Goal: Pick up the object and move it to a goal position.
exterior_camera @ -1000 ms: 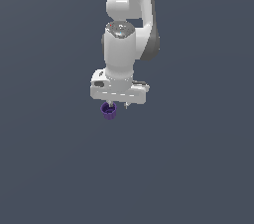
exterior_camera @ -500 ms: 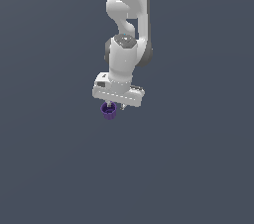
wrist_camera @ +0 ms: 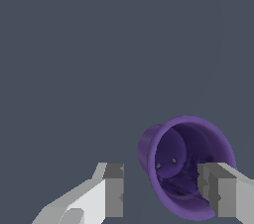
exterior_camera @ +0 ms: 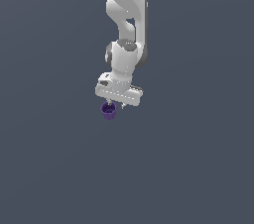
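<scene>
**Cup between the fingers, grip not confirmed**

I had 1 arm hanging over a plain dark grey floor. In the exterior view the gripper pointed down, and the cup sat just under its fingertips, toward that view's left end of the white hand. Whether the cup rested on the floor or hung clear of it, I could not tell; nothing there gave me a shadow or an edge to judge by.

The wrist view showed more. The cup lay tilted toward the camera, its hollow mouth open to me. The gripper stood partly open: 1 finger overlapped the cup's rim and wall, while the other stood apart from it with bare floor between. So I judged the cup was not clamped, though contact at the overlapped finger was unclear.

I read the cup as light, stiff and thin-walled. The ribs should give the pads some bite, but a small round body can roll or twist out. I would take it across the outside wall, near mid-height, squarely on its axis, with moderate force.

No goal marker showed in either view.
</scene>
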### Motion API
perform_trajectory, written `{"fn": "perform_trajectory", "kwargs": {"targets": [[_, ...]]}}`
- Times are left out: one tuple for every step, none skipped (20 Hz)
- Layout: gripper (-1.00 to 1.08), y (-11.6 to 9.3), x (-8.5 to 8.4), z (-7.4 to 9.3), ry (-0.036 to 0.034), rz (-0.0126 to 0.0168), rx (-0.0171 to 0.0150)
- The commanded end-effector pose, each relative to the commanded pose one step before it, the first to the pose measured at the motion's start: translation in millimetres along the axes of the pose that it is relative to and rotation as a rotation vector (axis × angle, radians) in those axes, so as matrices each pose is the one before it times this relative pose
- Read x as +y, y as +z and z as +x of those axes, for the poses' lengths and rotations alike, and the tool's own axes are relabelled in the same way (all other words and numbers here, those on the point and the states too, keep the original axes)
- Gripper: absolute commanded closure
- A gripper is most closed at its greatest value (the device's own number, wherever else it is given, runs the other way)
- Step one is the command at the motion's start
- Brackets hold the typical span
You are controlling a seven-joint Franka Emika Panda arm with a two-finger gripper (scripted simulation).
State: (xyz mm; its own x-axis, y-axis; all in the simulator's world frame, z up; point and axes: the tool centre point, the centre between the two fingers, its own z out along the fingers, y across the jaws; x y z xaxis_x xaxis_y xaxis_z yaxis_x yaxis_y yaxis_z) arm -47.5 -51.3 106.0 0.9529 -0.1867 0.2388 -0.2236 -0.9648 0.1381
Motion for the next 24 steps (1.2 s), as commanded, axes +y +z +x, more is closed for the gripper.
{"fn": "perform_trajectory", "kwargs": {"targets": [[-0.20,2.87,0.37,-5.34,0.00682,0.00014,0.00817],[-0.20,0.79,0.07,-1.54,0.00172,0.00015,0.00192],[-0.20,0.65,0.04,-1.27,0.00139,0.00016,0.00153],[-0.20,0.49,0.04,-0.99,0.00109,0.00016,0.00119],[-0.20,0.33,0.04,-0.71,0.00080,0.00013,0.00088],[-0.20,0.21,0.01,-0.43,0.00046,0.00008,0.00050],[-0.20,0.16,-0.08,-0.16,0.00000,0.00000,0.00000],[-0.20,-0.33,-0.02,0.65,-0.00112,-0.00026,-0.00150],[-0.20,0.28,-0.01,-0.01,0.00000,0.00000,0.00000],[-0.20,0.85,-0.02,-0.02,0.00000,0.00000,0.00000],[-0.20,1.42,-0.03,-0.04,0.00000,0.00000,0.00000],[-0.20,1.98,-0.03,-0.07,0.00000,0.00000,0.00000],[-0.20,2.33,0.12,-0.07,0.00029,0.00008,0.00038],[-0.20,3.13,-0.04,-0.15,0.00000,0.00000,0.00000],[-0.20,3.48,0.11,-0.17,0.00029,0.00015,0.00037],[-0.20,3.71,-0.03,-0.24,0.00000,0.00000,0.00000],[-0.20,2.93,0.12,-0.19,0.00027,0.00021,0.00035],[-0.20,2.57,-0.01,-0.21,0.00000,0.00000,0.00000],[-0.20,2.00,0.00,-0.17,0.00000,0.00000,0.00000],[-0.20,1.43,0.00,-0.13,0.00000,0.00000,0.00000],[-0.20,0.86,0.00,-0.08,0.00000,0.00000,0.00000],[-0.20,0.09,0.13,0.01,0.00025,0.00027,0.00031],[1.08,0.00,0.00,0.00,0.00000,0.00000,0.00000],[1.08,0.00,0.00,0.00,0.00000,0.00000,0.00000]]}}
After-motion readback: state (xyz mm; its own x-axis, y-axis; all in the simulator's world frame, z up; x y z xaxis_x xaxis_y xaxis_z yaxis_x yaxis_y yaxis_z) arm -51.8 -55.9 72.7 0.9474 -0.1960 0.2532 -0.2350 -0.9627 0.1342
